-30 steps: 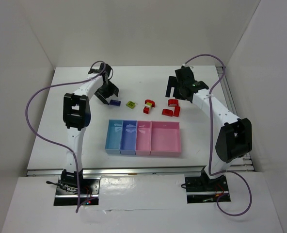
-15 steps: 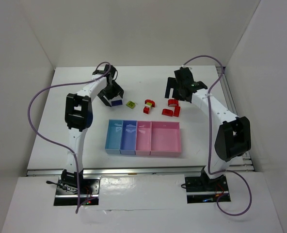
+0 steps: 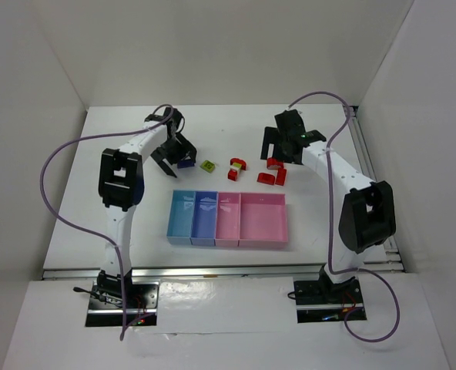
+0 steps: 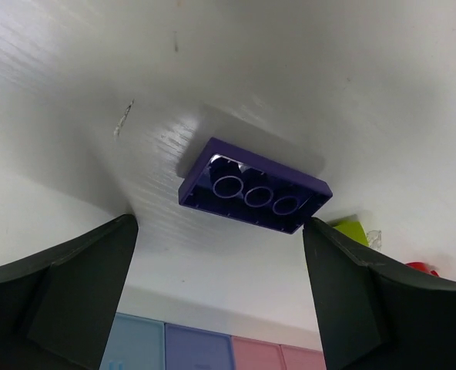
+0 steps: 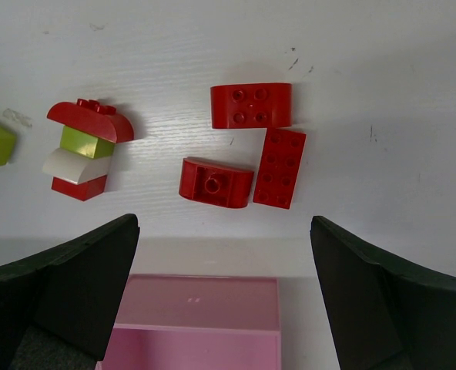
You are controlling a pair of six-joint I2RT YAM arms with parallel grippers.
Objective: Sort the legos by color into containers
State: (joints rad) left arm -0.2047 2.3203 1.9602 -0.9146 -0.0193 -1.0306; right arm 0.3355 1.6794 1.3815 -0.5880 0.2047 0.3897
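Observation:
The dark blue lego (image 3: pixel 186 163) lies upside down on the white table, its tubes showing in the left wrist view (image 4: pixel 255 186). My left gripper (image 3: pixel 173 156) is open and empty, just left of it; in its own view (image 4: pixel 220 308) the brick sits ahead of the fingertips. My right gripper (image 3: pixel 279 146) is open and empty above three red legos (image 3: pixel 274 173): an arch (image 5: pixel 251 105), a flat plate (image 5: pixel 279 168) and a rounded brick (image 5: pixel 215 182). A small red, green and pale stack (image 5: pixel 82 154) and a yellow-green lego (image 3: pixel 207 165) lie between the arms.
Four trays stand in a row near the arms: light blue (image 3: pixel 181 216), darker blue (image 3: pixel 205 217), pink (image 3: pixel 228 219) and wider pink (image 3: pixel 263 221). The wider pink tray (image 5: pixel 197 324) is on the near side of my right gripper. White walls enclose the table.
My left gripper has shifted nearer and slightly right around the dark blue lego, which stays on the table. My right gripper has edged a little lower.

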